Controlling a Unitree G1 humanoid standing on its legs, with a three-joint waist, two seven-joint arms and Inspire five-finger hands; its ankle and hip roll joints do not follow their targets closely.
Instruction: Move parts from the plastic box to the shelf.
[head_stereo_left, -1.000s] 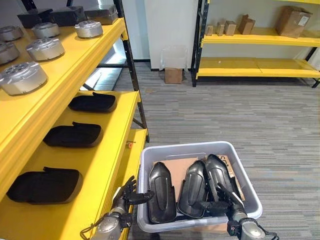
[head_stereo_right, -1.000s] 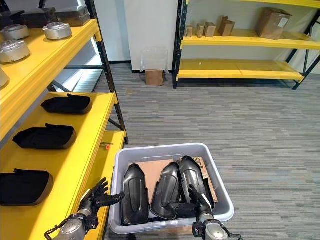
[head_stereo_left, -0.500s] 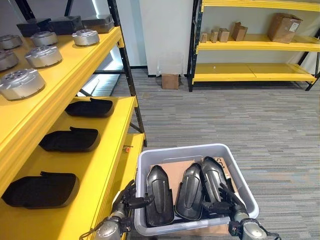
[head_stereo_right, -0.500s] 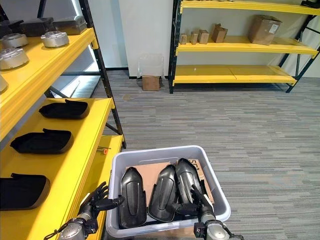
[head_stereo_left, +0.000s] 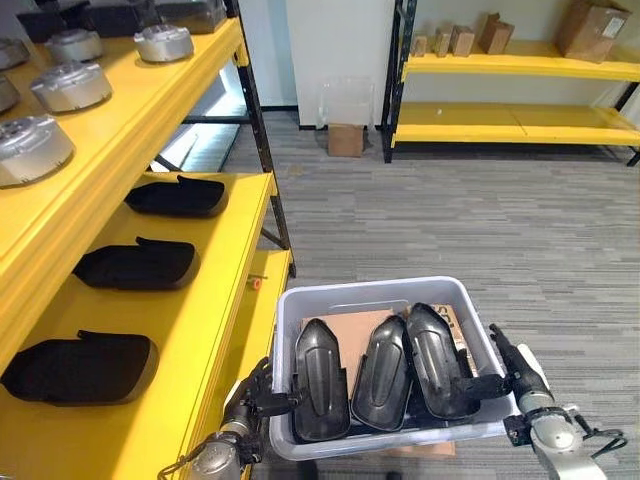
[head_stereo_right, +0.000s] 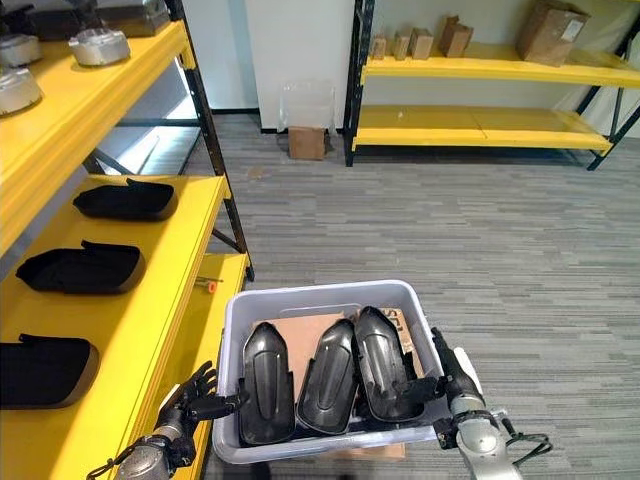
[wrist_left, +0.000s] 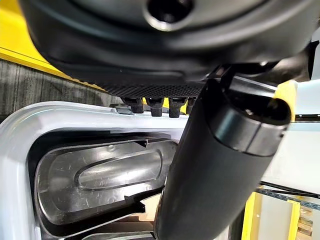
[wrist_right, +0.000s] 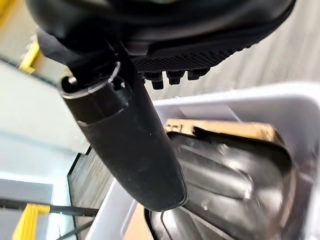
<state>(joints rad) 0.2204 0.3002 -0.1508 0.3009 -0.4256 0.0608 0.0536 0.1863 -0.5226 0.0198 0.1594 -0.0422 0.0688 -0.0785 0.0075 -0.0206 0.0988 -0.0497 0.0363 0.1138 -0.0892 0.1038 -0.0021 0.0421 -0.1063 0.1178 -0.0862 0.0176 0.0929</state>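
Left hand (head_stereo_left: 250, 400) fingers are open outside the box (head_stereo_left: 380, 290) rim, thumb over it; right hand (head_stereo_left: 512, 365) mirrors this opposite. Three parts (head_stereo_left: 382, 372) lie between (wrist views show thumbs inside). Shelf (head_stereo_left: 200, 300) beside left hand.

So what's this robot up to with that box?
It is holding its open hands at both sides of a grey plastic box: the left hand on one wall, the right hand on the opposite one, each thumb hooked over the rim and reaching inside. Three glossy black parts lie side by side in the box on a sheet of cardboard. To its left stands a yellow shelf where three similar black parts already lie. None of the box's parts has been lifted out yet.
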